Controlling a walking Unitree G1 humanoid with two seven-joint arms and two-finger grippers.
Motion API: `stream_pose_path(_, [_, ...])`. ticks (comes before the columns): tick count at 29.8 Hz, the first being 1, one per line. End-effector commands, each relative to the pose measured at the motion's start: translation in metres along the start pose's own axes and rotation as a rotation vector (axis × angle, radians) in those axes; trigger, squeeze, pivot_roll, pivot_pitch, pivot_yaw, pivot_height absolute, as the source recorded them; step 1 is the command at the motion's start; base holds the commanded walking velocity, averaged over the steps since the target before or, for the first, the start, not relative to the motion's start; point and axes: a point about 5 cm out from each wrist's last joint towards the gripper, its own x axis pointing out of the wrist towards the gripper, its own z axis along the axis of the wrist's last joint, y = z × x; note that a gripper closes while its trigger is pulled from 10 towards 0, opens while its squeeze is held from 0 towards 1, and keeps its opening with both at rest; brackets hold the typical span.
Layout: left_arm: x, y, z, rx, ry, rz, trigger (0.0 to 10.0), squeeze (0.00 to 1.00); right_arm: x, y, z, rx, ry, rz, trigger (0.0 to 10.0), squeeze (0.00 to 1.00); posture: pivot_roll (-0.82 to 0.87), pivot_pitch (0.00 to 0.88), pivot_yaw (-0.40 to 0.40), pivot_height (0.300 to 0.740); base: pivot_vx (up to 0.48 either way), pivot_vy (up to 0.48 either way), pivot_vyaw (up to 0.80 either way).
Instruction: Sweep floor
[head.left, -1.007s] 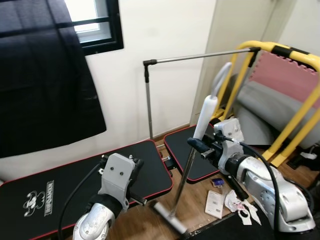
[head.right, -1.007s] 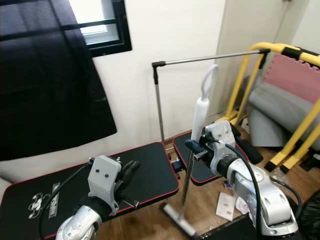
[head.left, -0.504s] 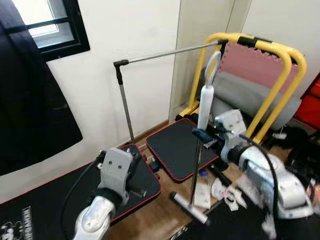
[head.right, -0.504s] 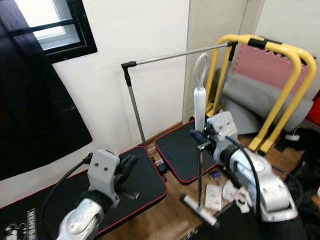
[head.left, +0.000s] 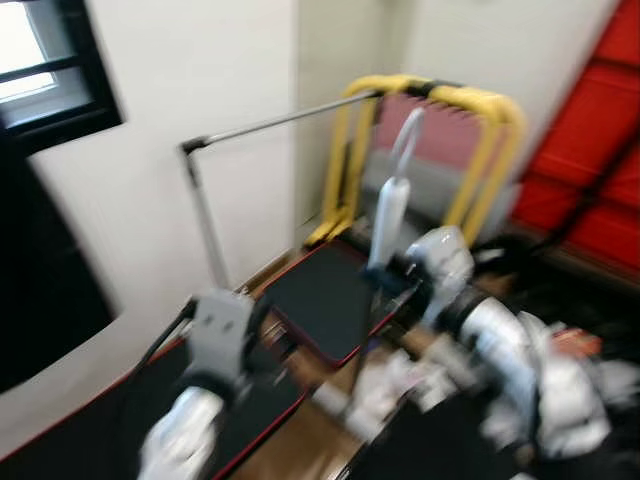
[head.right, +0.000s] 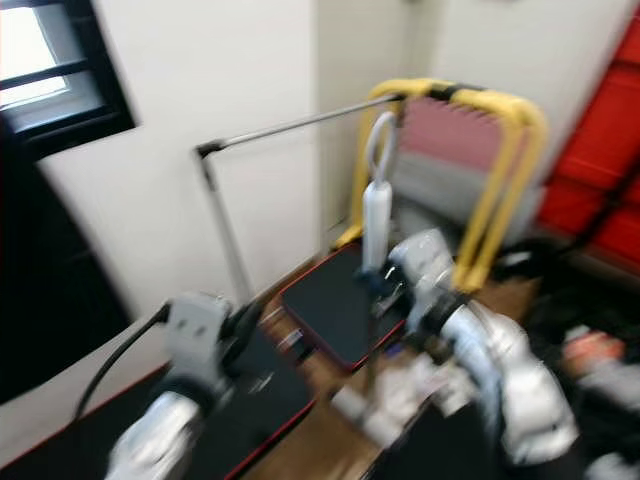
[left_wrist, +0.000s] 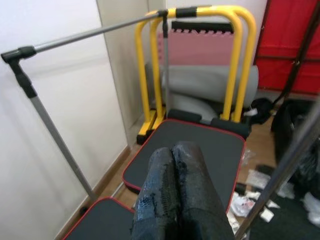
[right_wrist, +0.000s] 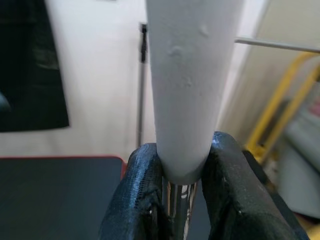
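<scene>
The right claw (right_wrist: 172, 200) grips the broom (head.right: 376, 225) upright just below its white handle, left claw (left_wrist: 175, 190) pressed closed and empty; next, I judge, draw its head across the floor (left_wrist: 260, 145).

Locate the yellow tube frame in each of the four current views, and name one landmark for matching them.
Left eye view: yellow frame, upper centre-right, blurred.
Right eye view: yellow frame, upper right of centre, blurred.
Left wrist view: yellow frame, sharp, beyond the black mat.
Right wrist view: yellow frame, blurred, at the edge behind the white handle.
Shared landmark: grey clothes rail.
</scene>
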Motion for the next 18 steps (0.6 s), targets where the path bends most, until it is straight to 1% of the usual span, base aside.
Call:
stream_pose_path(1, [0.0001,0.0004,0.0004,-0.012,0.004,0.028,10.0,0.00,0.0016,0.0029,0.0096,-0.031,-0.058,0.021,10.0,0.00,-0.15,0.000,-0.045,0.740,0.000,0.000,0.00])
stream_pose_path(3, [0.0000,0.0005,0.0005,-0.018,0.005,0.031,10.0,0.00,0.0022,0.0024,0.0105,-0.033,-0.066,0.021,10.0,0.00,-0.15,0.000,-0.045,0.740,0.000,-0.127,0.00])
stream_pose_path(7, [0.0002,0.0013,0.0007,-0.025,0.003,0.032,10.0,0.00,0.0034,-0.0011,0.0126,-0.056,-0.081,-0.001,10.0,0.00,-0.15,0.000,-0.041,0.740,0.000,-0.302,0.00])
stream_pose_path(18, [0.0003,0.0006,0.0004,-0.028,0.004,0.027,10.0,0.00,0.0038,-0.0029,0.0102,-0.097,-0.082,-0.029,10.0,0.00,-0.14,0.000,-0.040,0.740,0.000,-0.310,0.00])
